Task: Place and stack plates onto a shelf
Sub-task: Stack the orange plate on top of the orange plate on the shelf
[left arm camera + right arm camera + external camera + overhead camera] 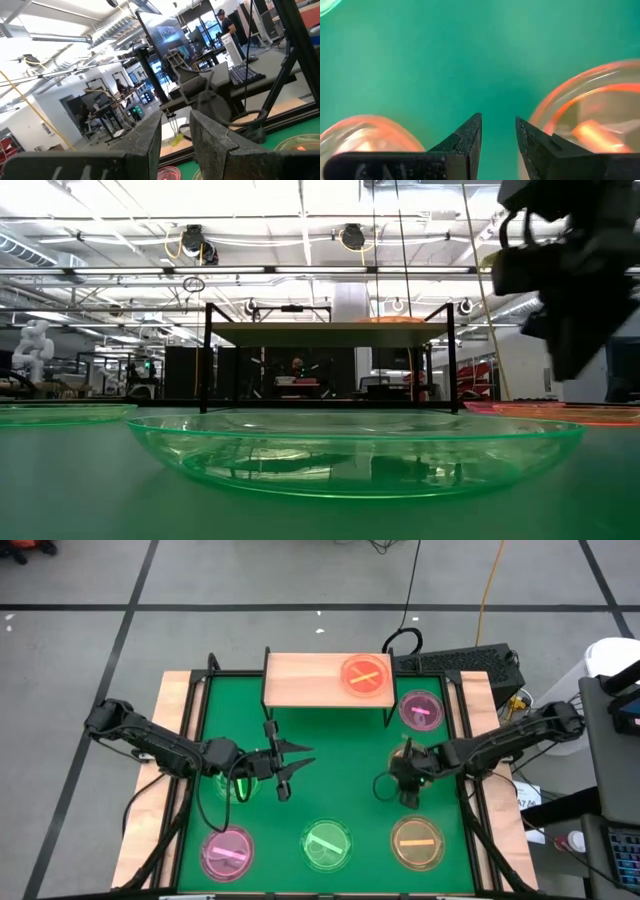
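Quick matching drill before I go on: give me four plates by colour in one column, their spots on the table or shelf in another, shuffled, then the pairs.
Things:
1. orange-red plate
2. amber plate
3. bright green plate
4. pink plate with pink bar

Places:
A. front edge, middle
B. on the shelf
C. front left corner
D. front right corner

Pairs: 1-B, 2-D, 3-A, 4-C

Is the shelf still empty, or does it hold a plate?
It holds one: an orange-red plate sits on the shelf, toward its right end. The rest of the board is bare.
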Action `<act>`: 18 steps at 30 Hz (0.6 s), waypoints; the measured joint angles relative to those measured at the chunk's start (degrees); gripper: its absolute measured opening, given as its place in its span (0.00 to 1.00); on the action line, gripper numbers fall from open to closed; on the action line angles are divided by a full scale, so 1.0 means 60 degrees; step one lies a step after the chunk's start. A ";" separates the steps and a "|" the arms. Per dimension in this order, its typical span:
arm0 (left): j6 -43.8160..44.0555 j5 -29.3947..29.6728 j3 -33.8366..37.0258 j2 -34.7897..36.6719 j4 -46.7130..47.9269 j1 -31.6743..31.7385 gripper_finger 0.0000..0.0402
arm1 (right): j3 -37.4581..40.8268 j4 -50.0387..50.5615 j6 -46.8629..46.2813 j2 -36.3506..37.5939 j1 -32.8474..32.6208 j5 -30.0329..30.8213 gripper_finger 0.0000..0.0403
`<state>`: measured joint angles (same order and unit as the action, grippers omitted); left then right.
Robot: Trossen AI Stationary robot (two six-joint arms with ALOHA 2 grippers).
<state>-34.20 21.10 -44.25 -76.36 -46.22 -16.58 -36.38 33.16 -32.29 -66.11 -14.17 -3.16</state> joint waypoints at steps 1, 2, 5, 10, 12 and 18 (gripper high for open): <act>0.0000 0.0004 0.0000 0.0000 -0.0037 0.0000 0.27 | 0.0000 0.0011 -0.0209 0.0000 -0.0181 -0.0403 0.26; 0.0000 0.0000 0.0000 0.0000 -0.0076 0.0000 0.27 | 0.0000 0.0011 -0.0400 -0.0002 -0.0353 -0.0872 0.26; 0.0003 0.0004 0.0000 0.0000 -0.0102 0.0000 0.27 | 0.0000 0.0009 -0.0907 -0.0004 -0.0800 -0.2023 0.26; 0.0102 0.0003 0.0000 0.0000 -0.0098 0.0000 0.27 | 0.0000 0.0009 -0.1180 -0.0004 -0.1345 -0.2245 0.26; 0.0217 0.0000 0.0000 -0.0002 -0.0098 0.0000 0.27 | 0.0000 0.0009 -0.1198 -0.0004 -0.1461 -0.2235 0.26; 0.0306 0.0004 0.0000 0.0000 -0.0098 0.0000 0.27 | 0.0001 0.0001 -0.1503 -0.0265 -0.1623 -0.1742 0.26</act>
<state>-32.36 21.12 -44.25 -76.36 -46.81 -16.58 -36.38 33.16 -41.31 -67.69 -23.91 -13.61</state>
